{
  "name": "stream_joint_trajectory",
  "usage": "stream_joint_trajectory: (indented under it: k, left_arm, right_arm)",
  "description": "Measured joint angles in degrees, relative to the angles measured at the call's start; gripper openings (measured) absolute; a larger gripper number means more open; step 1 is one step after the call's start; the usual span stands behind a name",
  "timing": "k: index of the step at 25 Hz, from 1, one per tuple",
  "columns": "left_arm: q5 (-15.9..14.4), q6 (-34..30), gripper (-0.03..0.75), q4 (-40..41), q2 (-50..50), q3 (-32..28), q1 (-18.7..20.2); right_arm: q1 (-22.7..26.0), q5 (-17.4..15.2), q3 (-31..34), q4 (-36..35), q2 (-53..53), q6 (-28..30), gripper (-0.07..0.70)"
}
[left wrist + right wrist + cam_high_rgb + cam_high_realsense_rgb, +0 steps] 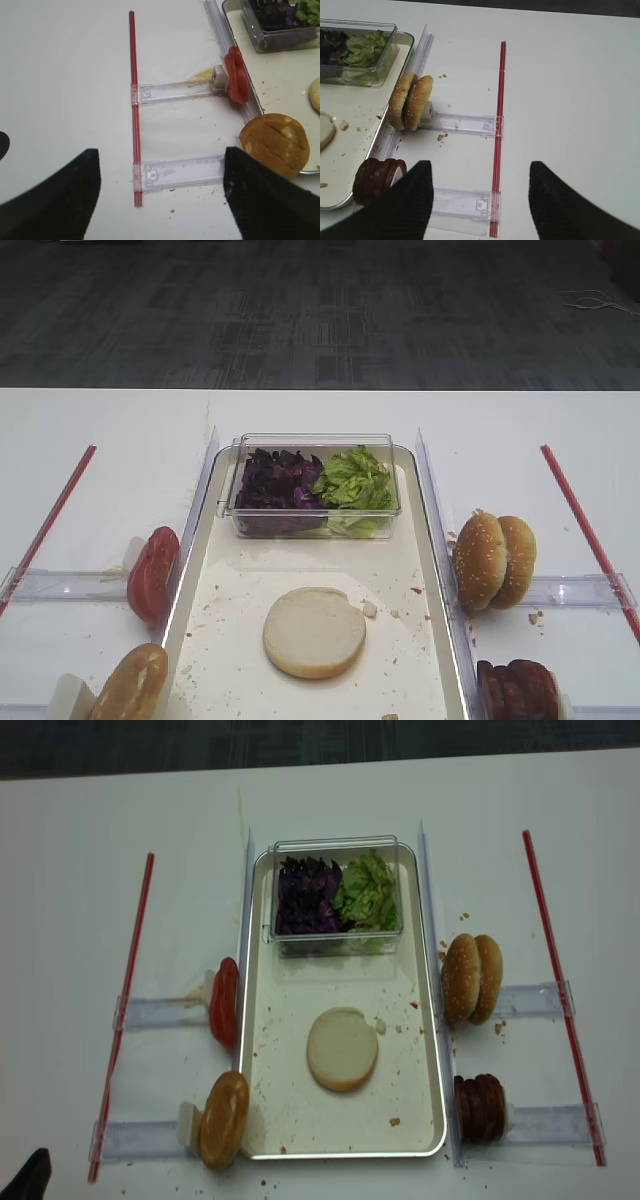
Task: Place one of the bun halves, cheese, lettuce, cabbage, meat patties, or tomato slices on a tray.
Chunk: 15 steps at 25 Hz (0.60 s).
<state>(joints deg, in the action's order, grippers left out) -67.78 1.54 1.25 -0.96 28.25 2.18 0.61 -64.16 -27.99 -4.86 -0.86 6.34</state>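
Both tools are seen from their own wrist cameras, and both are empty. On the left tool [160, 195] the dark fingers are spread wide apart above the bare table [65, 75], with nothing between them; on the right tool [480, 200] the fingers likewise stand well apart over the table.

One bun half [314, 632] is found lying flat, pale cut face up, on the floor of the tray [425, 540], toward the near end, so one piece is judged to be already placed. A clear box [312, 443] at the far end of the tray holds the cabbage [275, 480] on the left and the lettuce [352, 478] on the right.

The remaining pieces are stood on edge in clear holders just outside the tray's long sides. On the left, the tomato slices [235, 75] and a second bun half [274, 144] are seen ahead and to the right of the left tool, the bun being the nearer. On the right, the meat patties [376, 180] lie just beside the right tool's left finger, and the sesame-seeded buns [411, 101] farther ahead.

Each stack's axis runs across the tray's length, so a disc would be taken by its faces. No cheese can be made out.
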Motion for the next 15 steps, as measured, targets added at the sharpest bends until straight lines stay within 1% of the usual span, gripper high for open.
stream_joint_trajectory:
  k: [15]
  left_arm:
    - [0.0,0.0,0.510,0.0,0.0,0.0,0.0]
  right_arm:
    - [0.0,0.0,0.0,0.0,0.0,0.0,0.464]
